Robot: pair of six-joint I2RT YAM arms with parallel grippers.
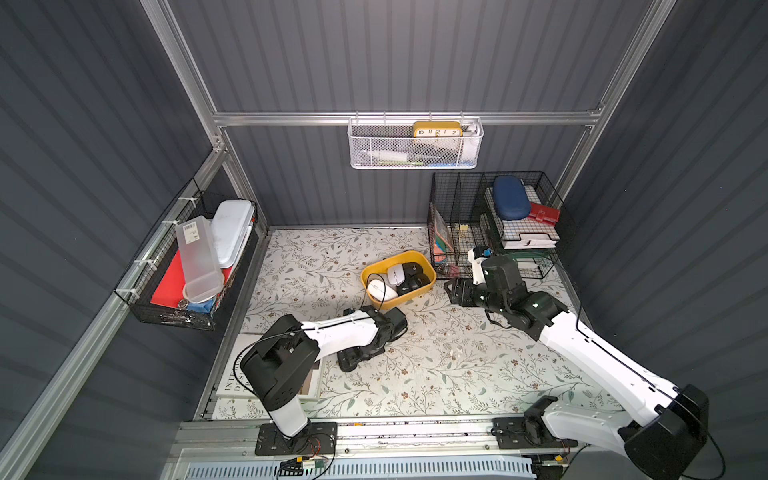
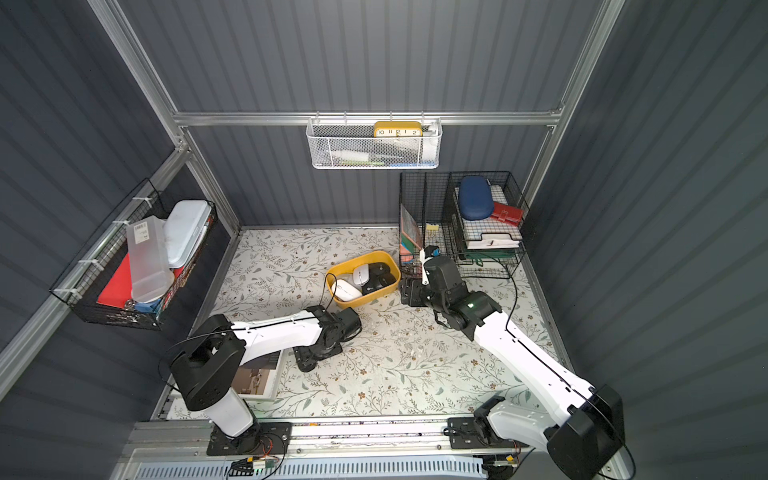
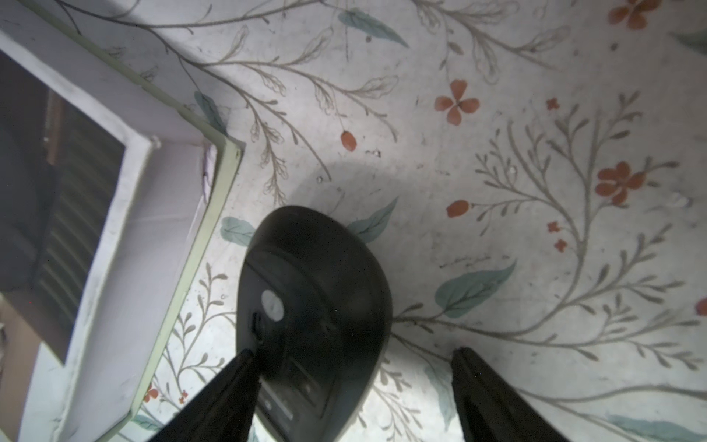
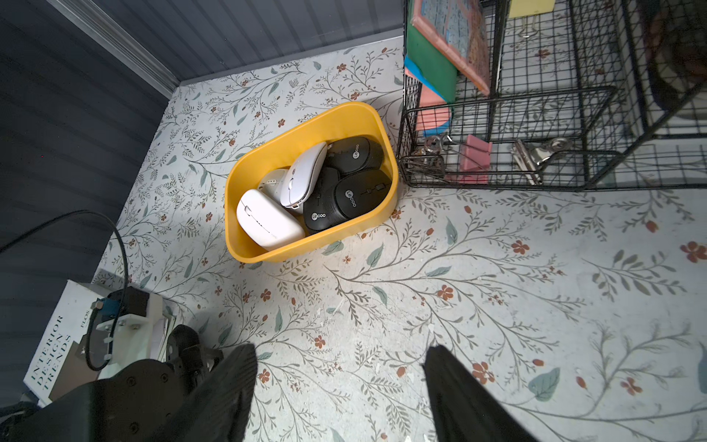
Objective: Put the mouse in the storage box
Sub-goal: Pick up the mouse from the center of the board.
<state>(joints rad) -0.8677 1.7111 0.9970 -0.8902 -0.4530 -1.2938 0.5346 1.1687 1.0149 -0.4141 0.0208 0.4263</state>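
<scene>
Readable writing first. Three of the black mice (image 4: 359,195) in the storage box (image 4: 325,239) say "Lecoo" in white. The book (image 4: 49,344) at the lower left of the right wrist view reads "INTERIOR DESIGN TRENDS". The yellow clock (image 1: 437,129) in the white mesh basket (image 1: 374,149), top centre in both top views, shows 10, 11, 12, 1 and 2. The frosted plastic case (image 1: 197,257) at the left has a barcode sticker, but it's too small to read.

The mouse (image 3: 317,291) is matte black with a rounded hump and a small pale round dot on its side. I can't make out a logo on it. It sits on the floral mat (image 3: 497,153) just beside the book's corner, low and centre in the left wrist view. It's well apart from the mustard-yellow box and not in it.

The left gripper (image 3: 355,352) is spread around the mouse. One finger (image 3: 229,382) touches its side and the other (image 3: 482,386) stands clear, with mat showing in between, so there's no real grip.

The right gripper (image 4: 340,382) is spread wide with only bare mat between its fingers. In the top views it sits just right of the box.

The box also holds white mice (image 4: 267,222) next to the black ones.
</scene>
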